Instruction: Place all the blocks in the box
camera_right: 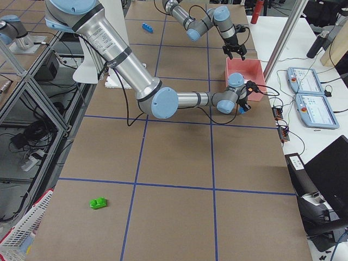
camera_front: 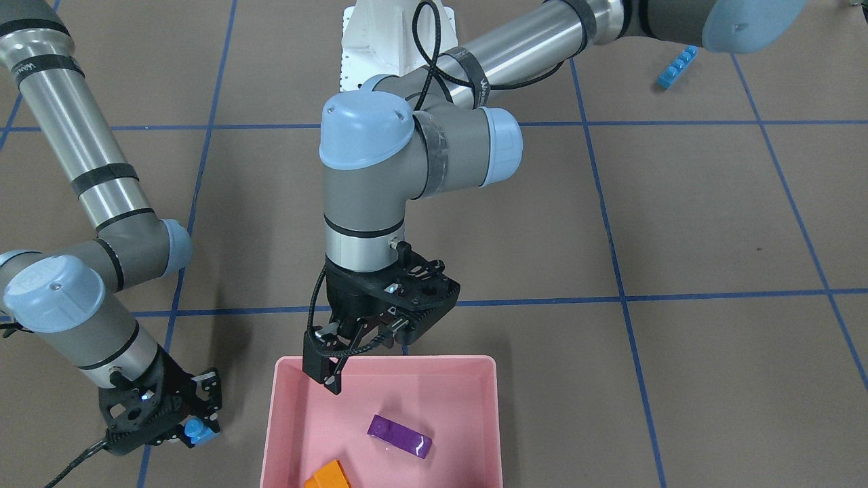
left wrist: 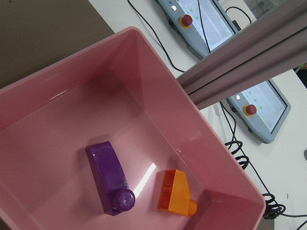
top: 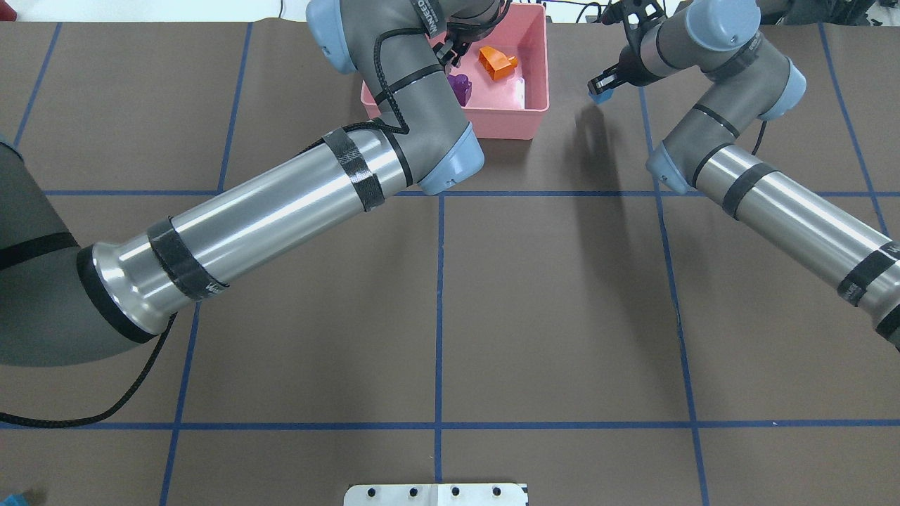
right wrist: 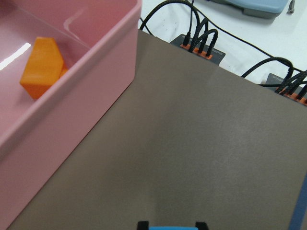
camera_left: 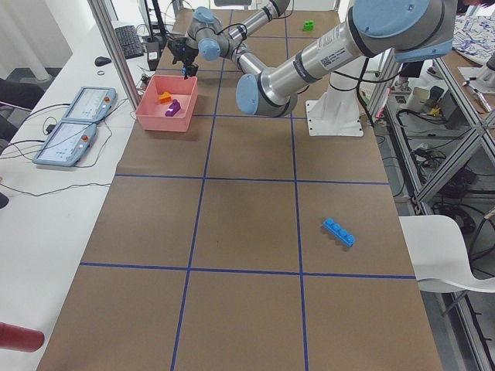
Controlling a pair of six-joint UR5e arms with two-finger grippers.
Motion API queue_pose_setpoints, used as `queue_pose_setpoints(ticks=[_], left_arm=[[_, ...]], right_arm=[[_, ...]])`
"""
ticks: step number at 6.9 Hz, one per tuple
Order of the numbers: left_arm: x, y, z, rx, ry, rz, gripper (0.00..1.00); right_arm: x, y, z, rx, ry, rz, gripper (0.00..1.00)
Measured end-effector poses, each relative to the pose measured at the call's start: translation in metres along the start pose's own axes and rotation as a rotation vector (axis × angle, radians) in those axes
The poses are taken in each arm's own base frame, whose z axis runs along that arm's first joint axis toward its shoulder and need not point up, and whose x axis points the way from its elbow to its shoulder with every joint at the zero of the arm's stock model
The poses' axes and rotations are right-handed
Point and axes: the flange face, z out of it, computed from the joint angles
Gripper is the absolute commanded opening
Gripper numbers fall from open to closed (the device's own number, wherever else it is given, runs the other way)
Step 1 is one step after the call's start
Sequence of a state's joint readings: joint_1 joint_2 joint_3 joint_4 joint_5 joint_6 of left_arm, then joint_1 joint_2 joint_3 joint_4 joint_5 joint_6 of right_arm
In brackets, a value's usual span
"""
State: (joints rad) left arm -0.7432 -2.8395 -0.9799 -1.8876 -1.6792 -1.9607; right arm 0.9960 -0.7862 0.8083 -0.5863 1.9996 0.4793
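Grips small light-blue square brick (camera_front: 197, 430) in clenched right hand (camera_front: 192, 433), just outside rim of pink box (camera_front: 447, 360). Needs lifting over rim, then moving inward, clear of orange brick (camera_front: 329, 476), before releasing low.

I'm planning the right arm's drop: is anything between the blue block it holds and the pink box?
Only open table and the box rim separate the small light-blue block in the right gripper from it. The left gripper hangs over the box's robot-side end, possibly crowding a drop there.
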Motion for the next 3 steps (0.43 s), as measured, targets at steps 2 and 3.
queue_pose_setpoints(ticks=[2,3], left_arm=[[-0.008,0.009,-0.037,-0.016,-0.105,0.102,1.00],[-0.027,0.006,-0.053,-0.020,-0.151,0.187,0.99]], right_arm=[[0.020,-0.028,-0.040,0.031,-0.047,0.060,0.00],[0.018,-0.045,-0.059,0.048,-0.074,0.112,0.00]])
